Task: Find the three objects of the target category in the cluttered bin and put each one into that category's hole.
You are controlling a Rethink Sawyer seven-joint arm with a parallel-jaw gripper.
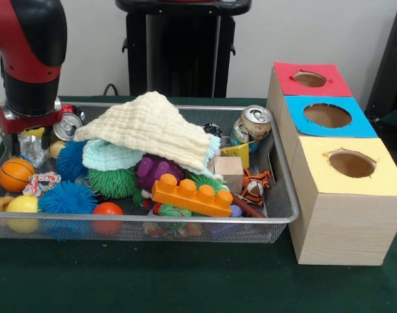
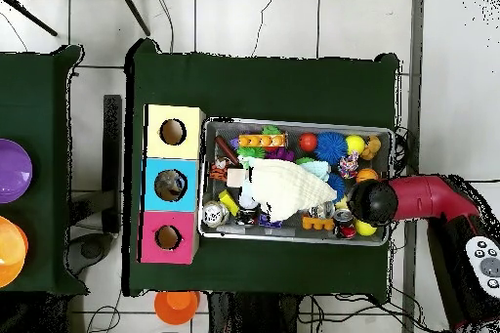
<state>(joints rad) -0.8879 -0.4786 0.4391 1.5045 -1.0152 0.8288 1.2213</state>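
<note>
The target category is not named, so you cannot fix the task's thing with certainty. The likeliest candidate is the crushed can point(image 1: 68, 125) at the bin's far left corner in the front view, just beside the arm point(image 1: 29, 65). It lies with its round end facing forward, so its long axis runs front to back. A second can point(image 1: 253, 127) leans near the right wall, top tilted up and forward. In the overhead view the blue hole point(image 2: 171, 185) seems to show something grey inside. The yellow hole point(image 1: 351, 163) and the red hole point(image 1: 309, 79) look empty, so judge at most one item placed and two left. The cloth point(image 1: 152, 124) drapes over the heap in the bin point(image 1: 185, 220). The gripper point(image 1: 29, 130) is open, low among the clutter.
</note>
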